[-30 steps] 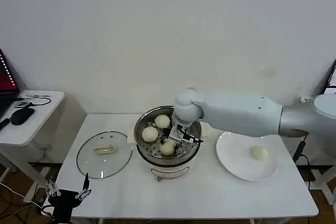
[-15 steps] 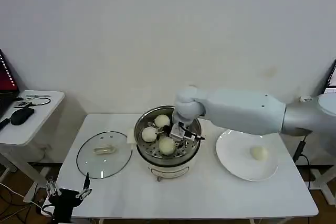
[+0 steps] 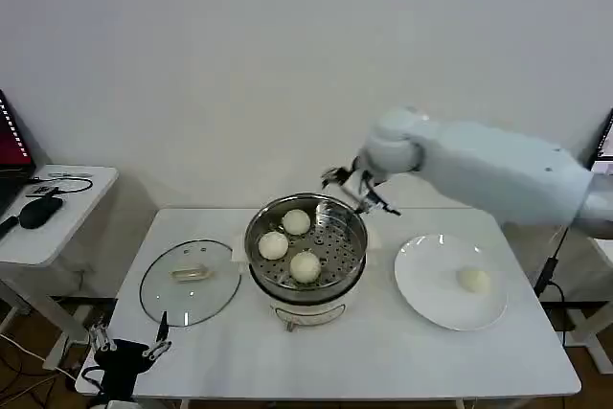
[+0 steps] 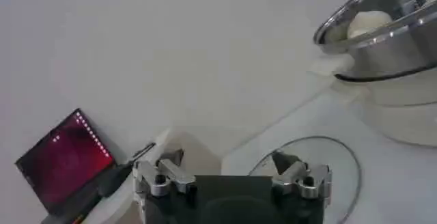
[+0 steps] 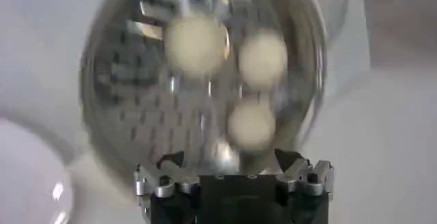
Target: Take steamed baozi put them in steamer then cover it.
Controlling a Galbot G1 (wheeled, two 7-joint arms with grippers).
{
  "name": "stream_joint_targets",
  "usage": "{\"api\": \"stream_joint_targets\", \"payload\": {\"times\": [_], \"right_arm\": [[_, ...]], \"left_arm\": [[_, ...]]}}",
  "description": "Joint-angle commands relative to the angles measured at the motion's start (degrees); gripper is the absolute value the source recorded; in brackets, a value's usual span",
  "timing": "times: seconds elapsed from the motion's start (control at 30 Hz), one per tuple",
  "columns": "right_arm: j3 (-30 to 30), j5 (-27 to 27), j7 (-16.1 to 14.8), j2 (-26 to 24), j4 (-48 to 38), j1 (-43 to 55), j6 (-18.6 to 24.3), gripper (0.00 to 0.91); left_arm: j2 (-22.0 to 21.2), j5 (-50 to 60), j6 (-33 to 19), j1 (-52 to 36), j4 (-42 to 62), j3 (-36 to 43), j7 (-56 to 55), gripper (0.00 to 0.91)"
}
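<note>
Loading step, three of four done: three steamed baozi (image 3: 290,245) sit on the perforated tray inside the steamer (image 3: 306,254), one toward the back, one on the cover side, one toward the front; in the right wrist view the same three (image 5: 232,63) show inside the pot (image 5: 109,109). The fourth bun (image 3: 472,280) lies alone on the white plate (image 3: 421,294), which stands just beside the steamer on the robot's right. The right gripper (image 3: 352,189) hangs above the steamer's back-right rim, apart from it, fingers (image 5: 160,179) spread and holding nothing; the arm reaches in from the right with the wrist raised and the pincer pointing down toward the pot. Judgement: the drop-off is finished, and the next move calls for swinging away from the steamer toward the plate, lowering over the last bun and pinching it softly, since it looks squashy, then carrying it to the bare patch of tray on the plate side. The cover (image 3: 190,281) lies flat on the table (image 3: 383,361) just beside the steamer on the robot's left, handle up, not yet placed. The left gripper (image 3: 126,352) is parked high at the table's front corner, near the cover and well apart from the steamer, fingers (image 4: 304,177) spread, empty.
</note>
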Motion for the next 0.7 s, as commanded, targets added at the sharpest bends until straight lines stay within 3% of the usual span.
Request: {"api": "stream_joint_targets", "payload": {"times": [0.03, 0.2, 0.33, 0.37, 0.47, 0.57, 0.7], "right_arm": [[1.4, 3.3, -3.0, -17.3, 0.4, -0.4, -9.5, 0.907], [4.4, 2.8, -6.0, -24.8, 0.9, -7.0, -7.4, 0.907], [12.8, 0.4, -7.6, -28.1, 0.1, -16.5, -3.2, 0.907], [17.3, -1.2, -7.6, -28.6, -0.6, -20.5, -2.2, 0.907], [28.0, -5.5, -8.1, -28.7, -3.1, -32.3, -0.2, 0.907], [35.1, -7.5, -8.0, -27.8, -5.8, -38.6, 0.1, 0.907], [38.5, -8.3, -7.7, -25.3, -9.4, -42.9, 0.2, 0.907]], "left_arm": [[1.2, -0.1, 0.0, -0.7, 0.1, 1.2, 0.0, 0.907], [1.5, 0.2, -0.1, -1.0, 0.1, 2.4, 0.0, 0.907], [1.4, 0.9, -0.3, -0.7, 0.0, 3.2, 0.0, 0.907], [1.3, 1.0, -0.4, -0.5, 0.0, 3.2, 0.0, 0.907], [1.4, 1.0, -0.6, 0.3, 0.1, 2.7, 0.0, 0.907], [1.5, 1.0, -0.7, 1.1, 0.0, 2.2, 0.0, 0.907], [1.1, 1.2, -0.7, 1.5, -0.3, 1.9, -0.1, 0.907]]}}
